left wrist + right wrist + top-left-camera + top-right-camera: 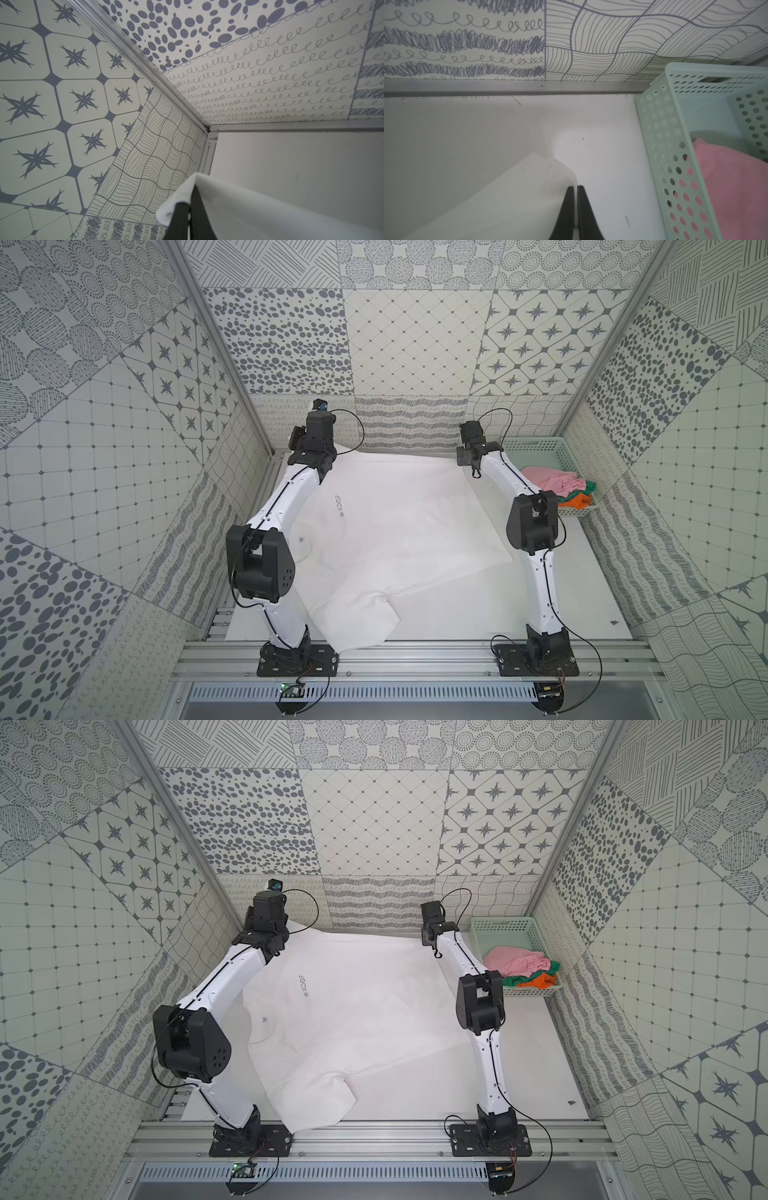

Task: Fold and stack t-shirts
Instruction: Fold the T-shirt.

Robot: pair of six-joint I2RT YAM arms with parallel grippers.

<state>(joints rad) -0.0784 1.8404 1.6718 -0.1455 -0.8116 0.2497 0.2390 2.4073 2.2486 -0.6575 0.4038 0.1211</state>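
I have the white t-shirt spread across the middle of the worktop, its grey lettering toward 10 o'clock and a sleeve reaching the near edge at 7 o'clock. My left pincer is pinching its corner at 11 o'clock, and my right pincer is pinching the corner at 1 o'clock. At 2 o'clock the mint basket holds the pink t-shirt, green t-shirt and orange t-shirt, bunched together.
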